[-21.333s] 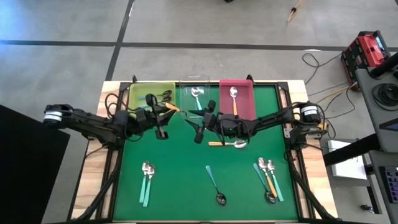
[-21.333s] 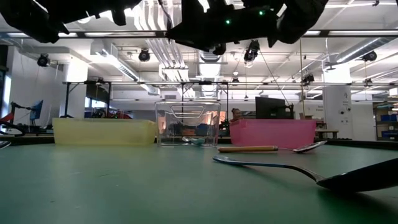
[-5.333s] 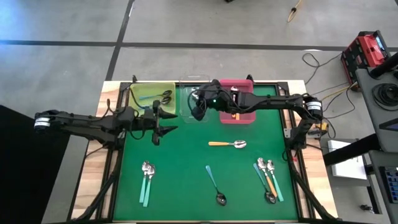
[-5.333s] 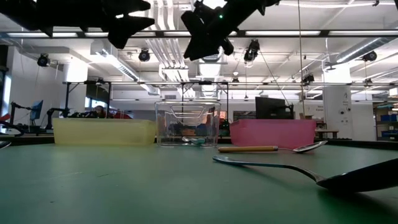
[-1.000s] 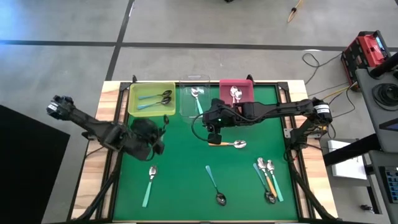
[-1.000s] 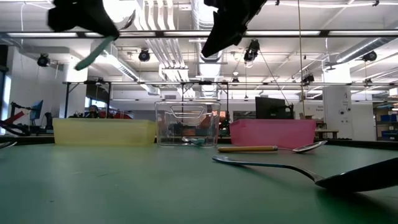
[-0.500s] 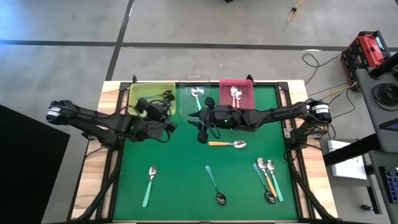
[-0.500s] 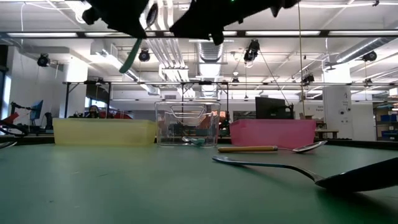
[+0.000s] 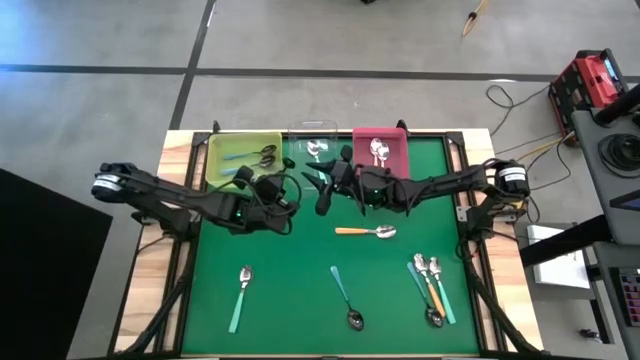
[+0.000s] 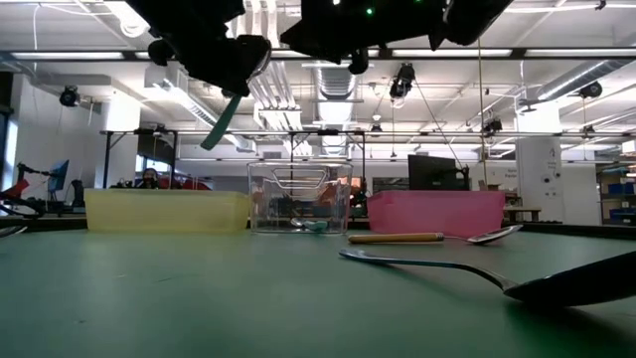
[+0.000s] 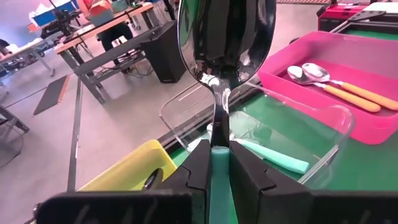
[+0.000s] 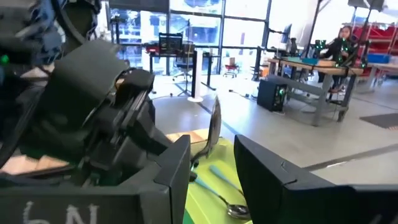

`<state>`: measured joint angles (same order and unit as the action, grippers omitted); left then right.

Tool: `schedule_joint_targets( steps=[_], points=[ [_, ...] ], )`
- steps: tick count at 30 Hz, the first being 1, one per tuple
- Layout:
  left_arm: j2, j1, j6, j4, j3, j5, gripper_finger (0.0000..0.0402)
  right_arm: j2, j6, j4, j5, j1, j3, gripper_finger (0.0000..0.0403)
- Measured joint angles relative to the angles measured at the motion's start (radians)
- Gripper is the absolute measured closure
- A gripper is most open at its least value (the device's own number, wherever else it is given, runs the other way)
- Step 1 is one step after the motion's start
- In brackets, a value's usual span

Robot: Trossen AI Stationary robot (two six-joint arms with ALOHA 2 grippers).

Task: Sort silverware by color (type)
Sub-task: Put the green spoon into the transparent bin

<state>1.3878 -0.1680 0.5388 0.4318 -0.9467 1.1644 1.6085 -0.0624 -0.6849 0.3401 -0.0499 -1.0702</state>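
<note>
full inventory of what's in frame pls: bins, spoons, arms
yellow bin: one, mat's far left
clear bin: one, far middle
pink bin: one, far right
binned spoons: two orange in pink; one teal in clear; teal, dark-bowled in yellow, count unclear
orange spoon: one, mid-mat
teal spoon: one, near left
dark teal spoon: one, near middle
spoon cluster: three, mixed, near right
held spoon: one, teal, silver bowl
left gripper: shut on held spoon
right gripper: open, empty
</note>
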Motion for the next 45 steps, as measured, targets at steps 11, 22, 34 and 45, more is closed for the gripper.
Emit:
schedule_joint_targets(
  steps=[11,22,34,45],
  points=[
    [0.025,0.000,-0.073,-0.048,-0.036,-0.003,0.0382,0.000,0.051,0.007,-0.032,-0.009,-0.004,0.0202],
    [0.047,-0.001,-0.187,-0.230,-0.037,-0.082,0.0381,0.000,0.035,-0.001,-0.052,-0.010,-0.004,0.0182],
    [0.089,0.000,-0.216,-0.269,-0.053,-0.093,0.0381,0.000,-0.002,-0.001,0.002,-0.010,-0.004,0.0249],
    [0.088,-0.001,-0.221,-0.269,-0.055,-0.093,0.0379,0.000,0.000,0.000,0.010,-0.011,-0.005,0.0386]
  ],
)
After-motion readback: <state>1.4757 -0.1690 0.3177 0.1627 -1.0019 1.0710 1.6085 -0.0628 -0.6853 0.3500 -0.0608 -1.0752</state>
